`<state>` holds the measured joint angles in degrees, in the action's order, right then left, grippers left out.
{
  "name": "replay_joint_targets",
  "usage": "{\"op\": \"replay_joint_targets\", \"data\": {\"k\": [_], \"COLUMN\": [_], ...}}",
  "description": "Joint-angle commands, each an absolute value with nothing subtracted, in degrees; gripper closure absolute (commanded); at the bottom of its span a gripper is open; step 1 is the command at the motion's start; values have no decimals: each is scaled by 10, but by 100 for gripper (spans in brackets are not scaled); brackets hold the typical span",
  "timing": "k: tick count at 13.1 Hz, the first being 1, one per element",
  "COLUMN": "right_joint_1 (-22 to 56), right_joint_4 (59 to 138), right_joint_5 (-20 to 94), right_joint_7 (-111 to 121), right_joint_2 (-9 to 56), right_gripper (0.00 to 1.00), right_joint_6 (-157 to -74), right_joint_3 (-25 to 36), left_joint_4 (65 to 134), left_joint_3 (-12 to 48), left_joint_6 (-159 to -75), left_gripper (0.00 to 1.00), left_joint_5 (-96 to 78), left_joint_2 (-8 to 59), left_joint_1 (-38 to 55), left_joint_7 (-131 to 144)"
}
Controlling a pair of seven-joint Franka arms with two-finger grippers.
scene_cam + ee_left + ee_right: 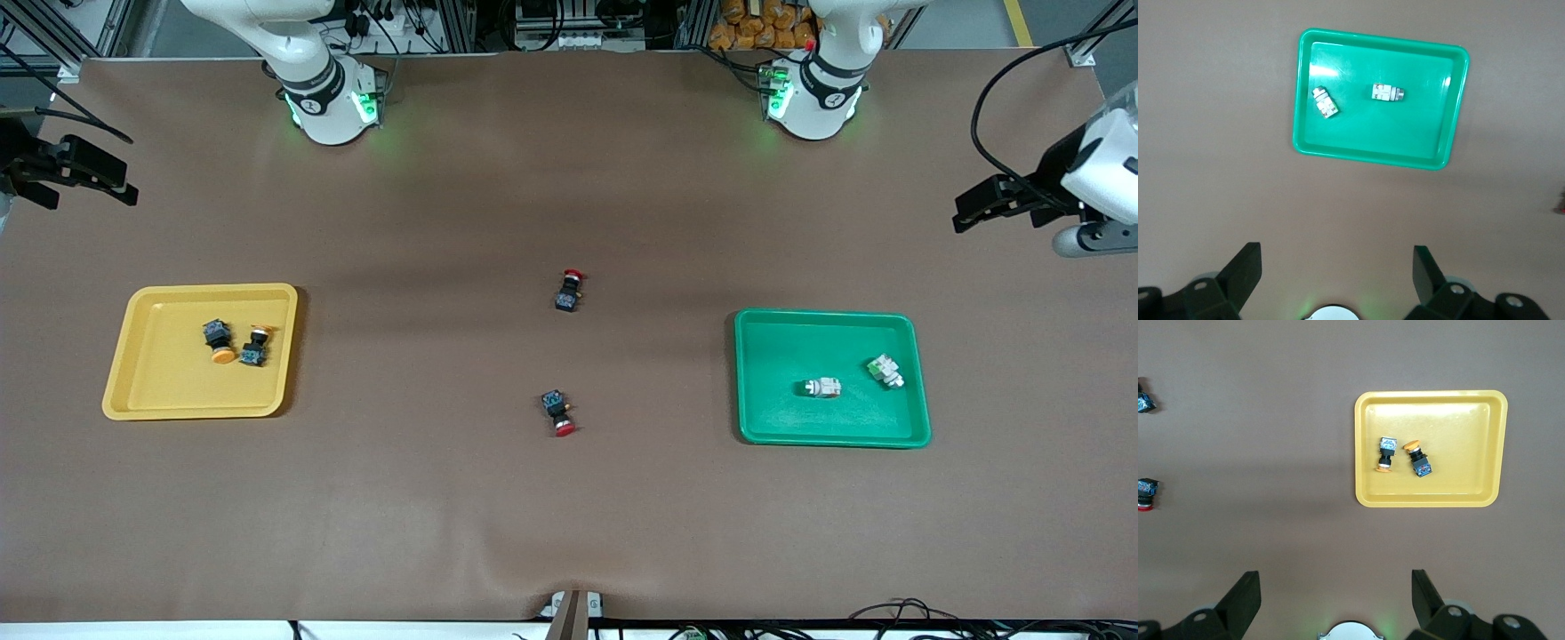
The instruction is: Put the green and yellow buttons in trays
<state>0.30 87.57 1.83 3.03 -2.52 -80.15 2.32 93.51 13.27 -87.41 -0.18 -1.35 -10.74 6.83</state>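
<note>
Two yellow buttons [218,342] [256,345] lie side by side in the yellow tray [151,391], also seen in the right wrist view as buttons [1386,454] [1417,459] in the tray [1425,501]. Two green buttons [822,388] [885,371] lie apart in the green tray [800,342]; the left wrist view shows both buttons [1387,93] [1325,103] in that tray [1365,155]. My left gripper [1337,257] hangs open and empty, high over the left arm's end of the table [996,218]. My right gripper [1335,579] hangs open and empty over the right arm's end [89,191].
Two black switches with red caps lie on the brown table between the trays, one [570,290] farther from the front camera than the other [558,413]. Both show at the edge of the right wrist view [1145,401] [1146,493].
</note>
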Motion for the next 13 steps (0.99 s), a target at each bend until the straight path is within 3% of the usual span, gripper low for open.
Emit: {"op": "replay_joint_targets", "data": {"k": [1,5,9,13], "right_joint_1": [-1,-3,2,-3], "right_joint_4": [868,867,867,869], "right_joint_5": [29,29,29,30], "right_joint_7": [30,30,30,31], "right_joint_2": [-21,-21,-21,-16], "right_gripper": [0,0,0,0], "right_joint_6": [-795,-795,-794,-795], "right_joint_3": [25,25,29,29], "left_joint_4": [924,946,1042,982], "left_joint_3": [138,149,163,163], "left_joint_6": [-857,-892,-976,-959], "left_gripper": [0,0,0,0], "left_joint_5": [-9,-12,-9,-10], "left_joint_2": [-1,-17,-87,-62], "left_joint_1": [-105,-105,-107,-110], "left_joint_7": [61,58,55,42]}}
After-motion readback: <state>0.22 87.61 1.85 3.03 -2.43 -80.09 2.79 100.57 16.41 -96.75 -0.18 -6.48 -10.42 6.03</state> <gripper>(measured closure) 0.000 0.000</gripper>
